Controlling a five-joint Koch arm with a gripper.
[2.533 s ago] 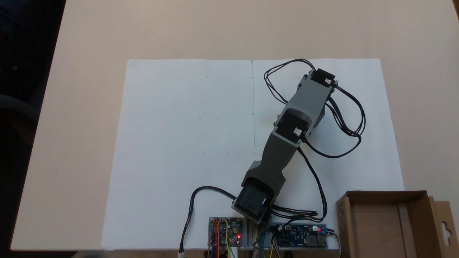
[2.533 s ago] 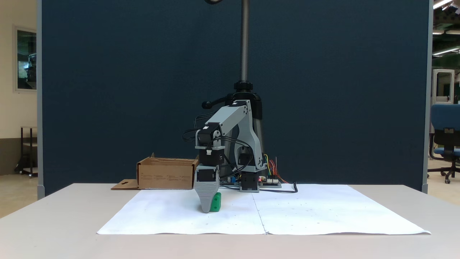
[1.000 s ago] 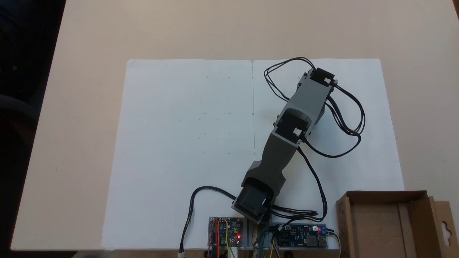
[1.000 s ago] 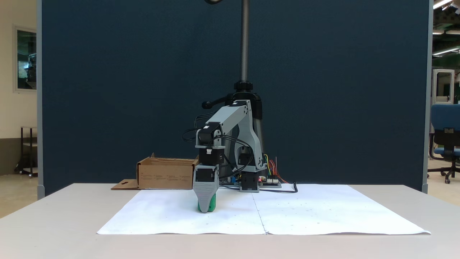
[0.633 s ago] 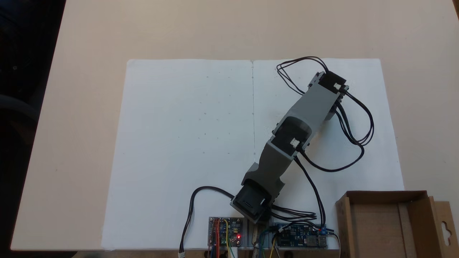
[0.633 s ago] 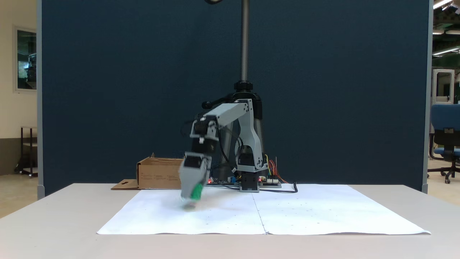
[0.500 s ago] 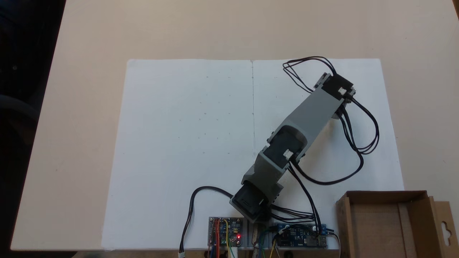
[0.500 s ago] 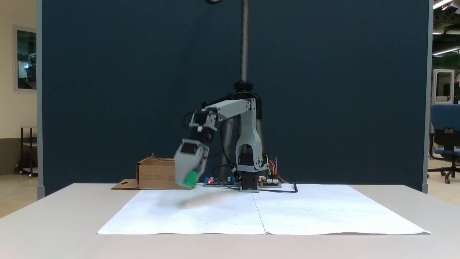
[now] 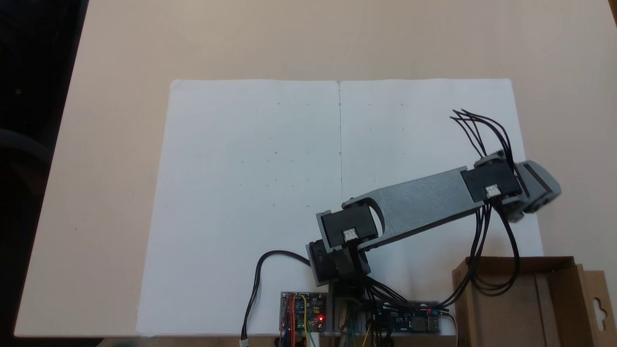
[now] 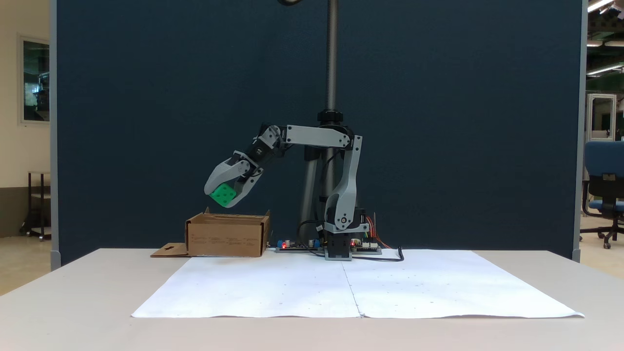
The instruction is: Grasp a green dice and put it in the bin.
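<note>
Fixed view from above: grey arm (image 9: 424, 200) reaching from its base toward the right side of the white paper sheet (image 9: 250, 193) on the desk (image 9: 115, 144); wrist end at the sheet's right edge, above the bin (image 9: 559, 299) as pictured. Black cables (image 9: 487, 270) droop over the bin's near wall. Circuit boards (image 9: 303, 311) at the lower edge.

Fixed view from the front: pincer (image 10: 224, 194) raised and angled downward, clamped on the green dice (image 10: 223, 194), a pip-marked face toward the camera. Dice held in the air higher than the bin (image 10: 226, 238), apart from it. Bin on the desk (image 10: 73, 292) beside the paper sheet (image 10: 341, 287); dark blue panel (image 10: 438, 122) behind.
</note>
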